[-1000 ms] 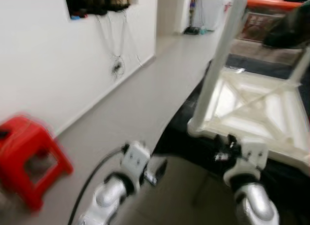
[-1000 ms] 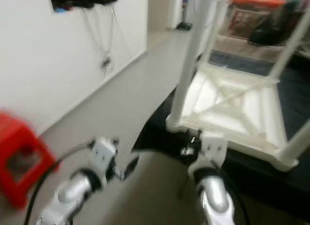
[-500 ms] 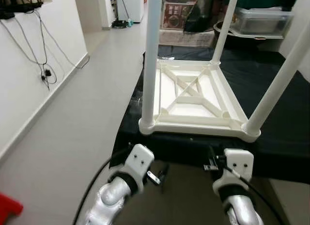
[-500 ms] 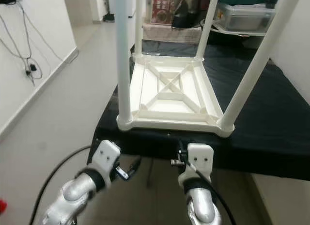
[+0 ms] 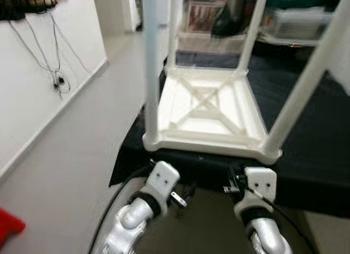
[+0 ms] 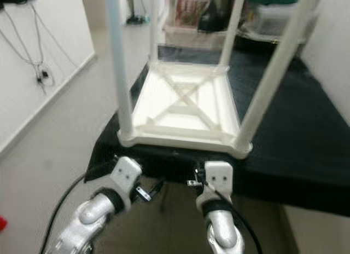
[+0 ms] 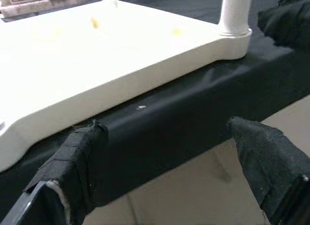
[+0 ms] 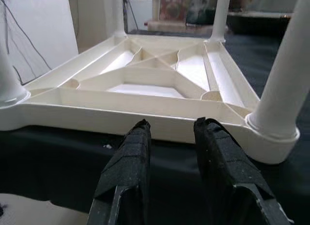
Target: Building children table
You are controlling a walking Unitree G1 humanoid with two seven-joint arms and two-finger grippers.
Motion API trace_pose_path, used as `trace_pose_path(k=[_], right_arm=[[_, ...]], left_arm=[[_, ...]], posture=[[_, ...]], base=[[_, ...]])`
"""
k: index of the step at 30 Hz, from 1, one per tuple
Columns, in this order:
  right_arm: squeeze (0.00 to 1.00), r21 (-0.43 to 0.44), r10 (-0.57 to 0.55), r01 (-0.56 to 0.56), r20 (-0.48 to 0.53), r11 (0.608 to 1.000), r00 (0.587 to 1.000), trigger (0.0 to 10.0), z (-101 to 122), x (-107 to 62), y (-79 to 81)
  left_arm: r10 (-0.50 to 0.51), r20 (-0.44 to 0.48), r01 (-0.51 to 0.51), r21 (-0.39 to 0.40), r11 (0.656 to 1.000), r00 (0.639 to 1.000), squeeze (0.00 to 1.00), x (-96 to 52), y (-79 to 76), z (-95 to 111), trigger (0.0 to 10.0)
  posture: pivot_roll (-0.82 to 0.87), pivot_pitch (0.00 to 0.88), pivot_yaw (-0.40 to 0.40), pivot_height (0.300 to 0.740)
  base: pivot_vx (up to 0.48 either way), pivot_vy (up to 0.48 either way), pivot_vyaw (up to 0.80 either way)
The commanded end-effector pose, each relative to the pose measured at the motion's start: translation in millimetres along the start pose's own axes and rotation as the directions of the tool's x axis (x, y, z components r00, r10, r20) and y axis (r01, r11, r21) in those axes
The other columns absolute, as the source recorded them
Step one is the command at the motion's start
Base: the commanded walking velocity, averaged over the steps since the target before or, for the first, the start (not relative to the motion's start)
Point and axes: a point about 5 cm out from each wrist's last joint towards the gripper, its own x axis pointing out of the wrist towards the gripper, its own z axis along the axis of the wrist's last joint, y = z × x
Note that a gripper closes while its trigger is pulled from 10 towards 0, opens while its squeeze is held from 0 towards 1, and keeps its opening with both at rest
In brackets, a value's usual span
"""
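Lying upside down at the near edge of the black-draped surface point(image 5: 311, 150), the white children's table point(image 5: 205, 109) could slide off if nudged clumsily by the wide-open left gripper point(image 7: 164, 162) or the narrowly parted, empty right gripper point(image 8: 172, 152) just below.

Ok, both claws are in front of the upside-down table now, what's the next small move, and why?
Probably raise both claws to the table's near rim: the left claw is open below the black-covered edge, the right claw nearly closed short of it, neither touching.
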Motion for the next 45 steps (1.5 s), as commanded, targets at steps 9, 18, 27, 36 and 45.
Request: trace_pose_path(k=[9, 18, 27, 36, 45], right_arm=[[0.00, 0.038, 0.021, -0.021, 0.001, 0.999, 1.000, 10.0, -0.4, 0.9, 6.9], [1.00, 0.022, 0.009, -0.010, 0.015, 1.000, 1.000, 10.0, 1.0, 2.2, 4.5], [0.00, -0.016, 0.035, -0.033, 0.114, 0.999, 0.993, 10.0, 22.5, 13.0, 4.3], [1.00, -0.034, 0.042, -0.036, 0.210, 0.999, 0.977, 10.0, 50.7, 29.5, 2.0], [0.00, -0.009, 0.036, -0.035, 0.262, 0.999, 0.965, 10.0, 70.0, 52.1, -2.3]], left_arm=[[0.026, -0.019, -0.026, -0.020, 0.999, 0.999, 0.00, -1.5, 6.4, -4.1, 10.0], [0.028, -0.017, -0.028, -0.031, 0.999, 0.999, 0.00, -1.1, 6.5, -3.9, 10.0], [0.029, -0.016, -0.029, -0.035, 0.999, 0.999, 0.00, -1.1, 6.7, -3.8, 10.0], [0.026, -0.018, -0.026, -0.039, 0.999, 1.000, 0.00, -2.1, 5.9, -3.2, 10.0], [0.024, -0.020, -0.025, -0.042, 0.999, 1.000, 0.00, -4.1, 4.8, -2.5, 10.0]], posture=[[0.11, 0.000, -0.047, 0.740], [0.11, 0.000, -0.048, 0.740], [0.11, 0.000, -0.047, 0.740], [0.11, 0.000, -0.045, 0.740], [0.12, 0.000, -0.050, 0.740]], base=[[0.136, -0.163, 0.00], [0.000, 0.000, 0.00], [0.000, 0.000, 0.00], [0.000, 0.000, 0.00], [0.000, 0.000, 0.00]])
